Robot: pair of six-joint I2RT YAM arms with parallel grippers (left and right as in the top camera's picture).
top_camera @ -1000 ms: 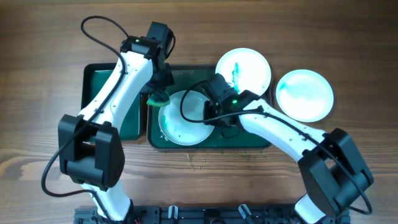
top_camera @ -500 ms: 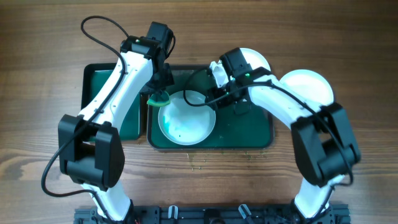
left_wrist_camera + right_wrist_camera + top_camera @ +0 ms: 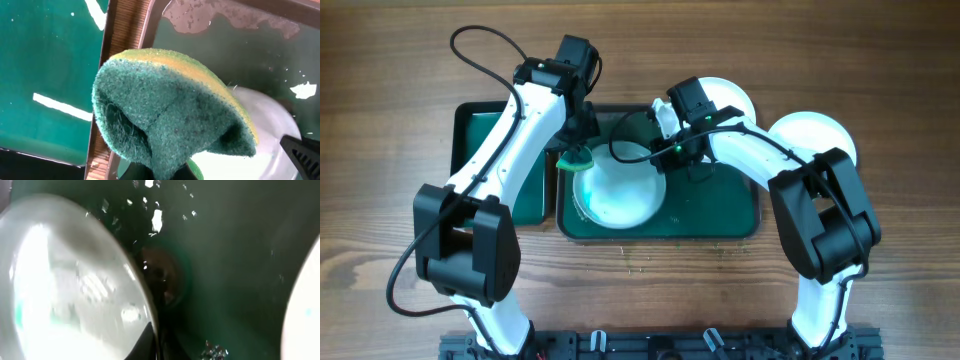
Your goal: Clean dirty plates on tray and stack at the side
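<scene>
One white plate lies in the large dark green tray. My right gripper is shut on its right rim; in the right wrist view the plate fills the left and its rim runs between my fingers. My left gripper is shut on a green and yellow sponge, held at the plate's upper left edge. Two more white plates sit on the table to the right: one mostly under my right arm, the other farther right.
A smaller green tray lies left of the large one, also in the left wrist view. Water spots mark the large tray's floor. Small crumbs lie on the wooden table in front of the tray.
My right arm has swung toward the back, now lying over the two side plates, with its gripper staying at the plate's right rim. The left arm and sponge have not moved.
</scene>
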